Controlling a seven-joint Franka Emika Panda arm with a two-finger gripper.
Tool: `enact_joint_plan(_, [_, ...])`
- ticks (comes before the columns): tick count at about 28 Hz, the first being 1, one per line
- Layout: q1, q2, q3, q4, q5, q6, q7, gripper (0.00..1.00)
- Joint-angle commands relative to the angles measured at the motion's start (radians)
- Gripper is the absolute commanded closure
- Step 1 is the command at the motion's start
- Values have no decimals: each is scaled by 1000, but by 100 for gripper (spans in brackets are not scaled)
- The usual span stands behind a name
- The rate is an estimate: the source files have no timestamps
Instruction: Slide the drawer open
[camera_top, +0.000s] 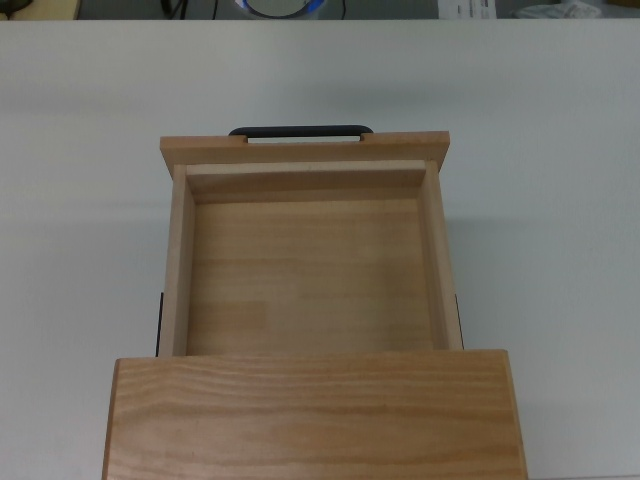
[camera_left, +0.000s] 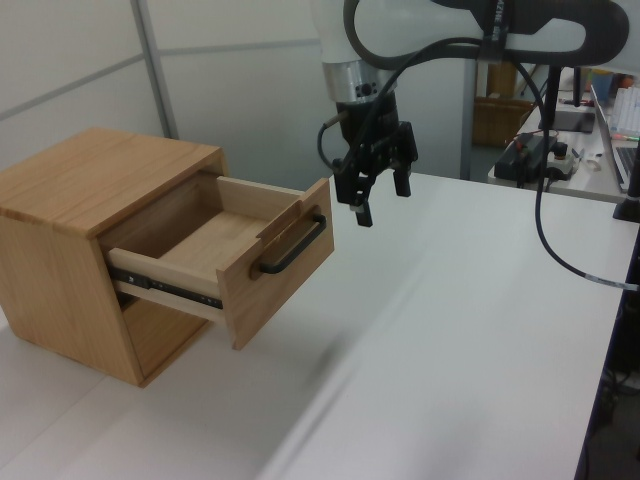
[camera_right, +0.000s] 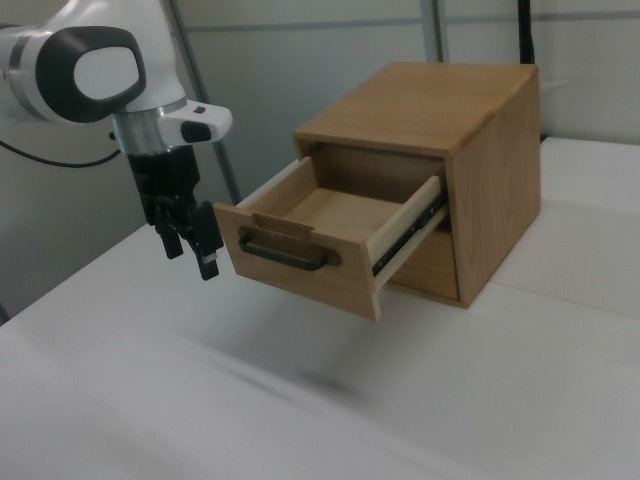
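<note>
Drawer (camera_left: 235, 255) pulled well out of cabinet (camera_left: 90, 190); my pincer (camera_left: 378, 190) spread, empty, hanging just beyond handle (camera_left: 292, 246).

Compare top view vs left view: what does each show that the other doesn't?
Top view only: the drawer's bare floor seen straight down, nothing in it. Left view: the hand, open and clear of the handle, plus the black slide rail on the drawer's side. Both: the drawer pulled well out of the cabinet on a white table.
</note>
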Motion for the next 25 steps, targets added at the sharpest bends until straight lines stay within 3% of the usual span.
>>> enact_joint_plan(1, [-10, -76, -73, 10, 41, -39, -108, 0])
enact_joint_plan(10, [-10, -88, -130, 10, 47, -66, -194, 0])
enact_joint_plan(25, [-10, -74, -137, 10, 34, -71, -222, 0])
